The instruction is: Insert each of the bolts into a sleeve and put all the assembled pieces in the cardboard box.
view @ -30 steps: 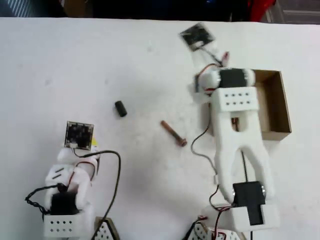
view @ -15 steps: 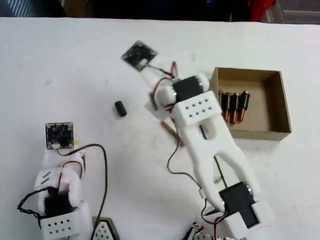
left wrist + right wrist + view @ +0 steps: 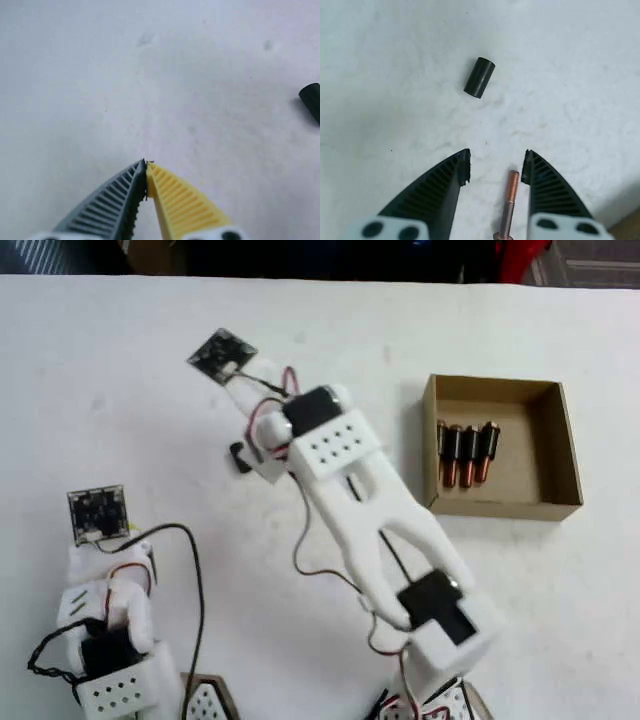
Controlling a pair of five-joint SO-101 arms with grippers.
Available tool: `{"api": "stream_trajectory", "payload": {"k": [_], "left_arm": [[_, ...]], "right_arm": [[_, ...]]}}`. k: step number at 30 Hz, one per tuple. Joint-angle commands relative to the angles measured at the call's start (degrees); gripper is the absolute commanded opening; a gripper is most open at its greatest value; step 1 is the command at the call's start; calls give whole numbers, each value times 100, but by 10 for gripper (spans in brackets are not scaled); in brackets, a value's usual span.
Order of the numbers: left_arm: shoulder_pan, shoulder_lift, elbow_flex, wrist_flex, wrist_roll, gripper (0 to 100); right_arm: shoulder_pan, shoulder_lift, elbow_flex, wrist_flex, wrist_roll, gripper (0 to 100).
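**Inspector:** State of the right gripper?

**Assessor:** The right gripper (image 3: 495, 167) is partly open and holds nothing. The bolt (image 3: 507, 210) lies flat on the table (image 3: 120, 360) between the jaws, nearer one than the other, and neither appears to touch it. Its threaded end points toward the sleeve (image 3: 480, 77), which lies on its side a little ahead, apart from the bolt.

**Inspector:** And the left?

**Assessor:** The left gripper (image 3: 146, 167) has its jaws closed tip to tip with nothing between them. It sits low over bare table, well short of the sleeve.

**Inspector:** Contents of the box?

**Assessor:** The box (image 3: 570, 440) holds four assembled pieces (image 3: 465, 453) lying side by side against one wall.

**Inspector:** Step in hand?

**Assessor:** In my judgement, it is reaching for the last loose sleeve. One bolt and one sleeve are out, so the task looks near its end.

**Inspector:** What does the next move require?

**Assessor:** The right gripper should go on to the sleeve, lower and close squarely on it. The sleeve will likely need the left gripper to hold it steady. Being round, both parts may roll if nudged.
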Motion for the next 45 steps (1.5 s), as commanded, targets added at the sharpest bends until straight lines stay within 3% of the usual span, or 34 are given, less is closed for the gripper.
{"api": "stream_trajectory", "payload": {"k": [1,9,27,45], "left_arm": [[-198,-57,-88,0,-44,23],[-338,-57,-88,0,-44,23],[-330,-57,-88,0,-44,23],[-295,-57,-70,0,-44,23]], "right_arm": [[-207,338,-686,-84,-44,159],[-347,1710,-2145,215,-387,159],[-444,4321,-5679,1508,-413,159],[-426,5270,-6171,1429,-738,159]]}}
